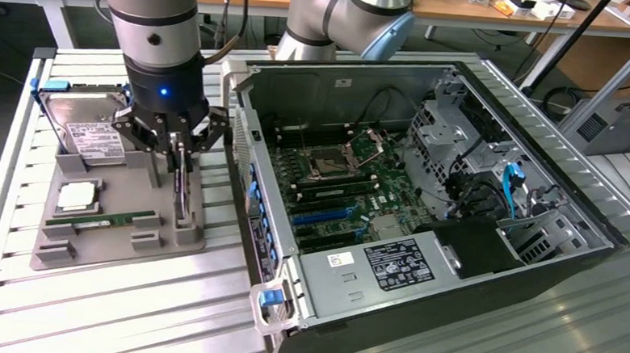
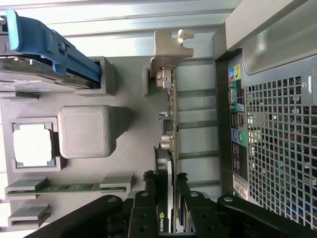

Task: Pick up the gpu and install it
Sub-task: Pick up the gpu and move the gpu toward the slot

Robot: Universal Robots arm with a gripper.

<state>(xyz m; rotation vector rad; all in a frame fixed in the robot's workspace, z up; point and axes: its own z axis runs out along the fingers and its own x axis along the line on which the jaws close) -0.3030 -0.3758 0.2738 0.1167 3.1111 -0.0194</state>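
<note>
**While my claw [image 1: 181,178] pinches the gpu [image 1: 187,206], the card stands on edge in its gray holder [image 1: 106,250]**

Seen from the exterior view, my arm reaches straight down over the gray holder, which lies on a slatted metal counter [image 1: 103,311] at the exterior view's left. My claw's 2 dark fingers close on the gpu from either side, near the middle of its length. The gpu is a thin card standing upright on its long edge. Its lower edge meets the holder's gray posts, on the side of the holder nearest an open computer case [image 1: 423,190].

In the wrist view, the fingers [image 2: 148,198] press against both faces of the card, 1 on the black face and 1 on the board side. The silvery bracket [image 2: 166,49] sits at the far end against a gray post.

Also on the holder are a hard drive [image 1: 85,132] with a blue frame, a square processor chip [image 1: 77,196] in its own recess, and a narrow green memory stick [image 1: 102,222] standing on edge. The case lies on its side just beside the holder, open side up, with the motherboard [image 1: 326,185] exposed.
</note>
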